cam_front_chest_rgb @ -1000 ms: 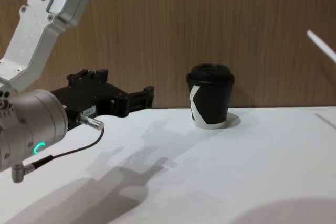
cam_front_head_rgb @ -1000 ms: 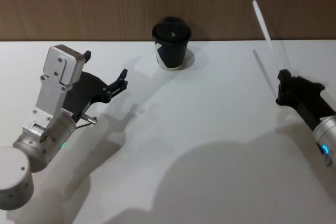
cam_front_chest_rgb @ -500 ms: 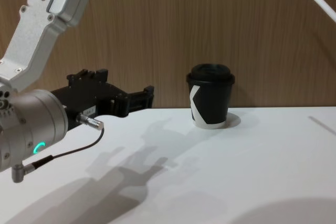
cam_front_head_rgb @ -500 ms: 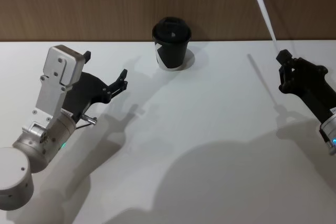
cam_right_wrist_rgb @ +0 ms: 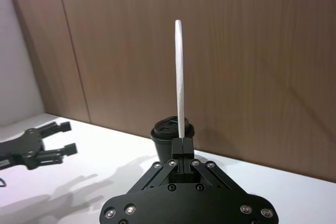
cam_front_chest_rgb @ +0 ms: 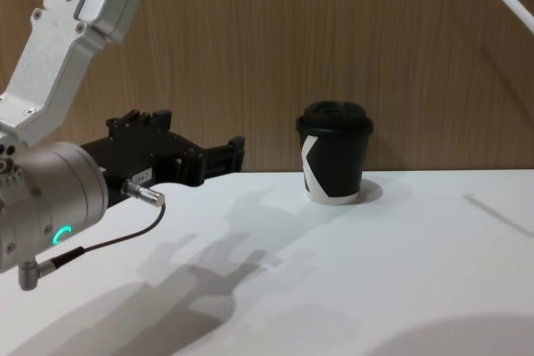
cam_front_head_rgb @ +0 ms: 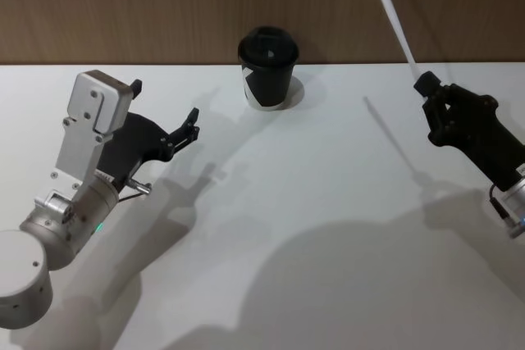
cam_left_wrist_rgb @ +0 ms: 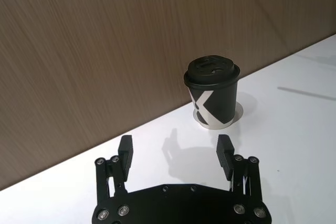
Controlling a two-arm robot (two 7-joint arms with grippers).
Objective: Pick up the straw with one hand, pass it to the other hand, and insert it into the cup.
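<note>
**Head view: straw (cam_front_head_rgb: 390, 10) held up by right gripper (cam_front_head_rgb: 425, 85); handover not yet made**

- Right gripper: over the right side of the table (cam_front_head_rgb: 328, 202), clear of the surface. In the right wrist view its fingers are pressed together on the straw's lower end.
- Straw: wholly off the table. It slants up from the fingertips toward the wood wall (cam_front_head_rgb: 123, 6), and its top end runs past the upper edge of the head view. It looks straight and unbent.
- Cup (cam_front_head_rgb: 267, 67): upright at the back of the table, just beside the wall, with the lid on. It is well apart from both grippers and touched by neither.
- Left gripper (cam_front_head_rgb: 164, 100): hovers over the left side of the table. In the left wrist view its fingers are spread wide with nothing between them, and they point toward the cup.

Progress, as a judgement:
- Done: the pickup.
- Left to do: the pass to the left gripper, then the insertion into the cup.
- The two grippers are well apart, so the handover does not look started.
- The free length above the right fingertips looks ample for a second grip.
- The lid's opening is too small to make out, so I cannot tell where the straw would enter.
</note>
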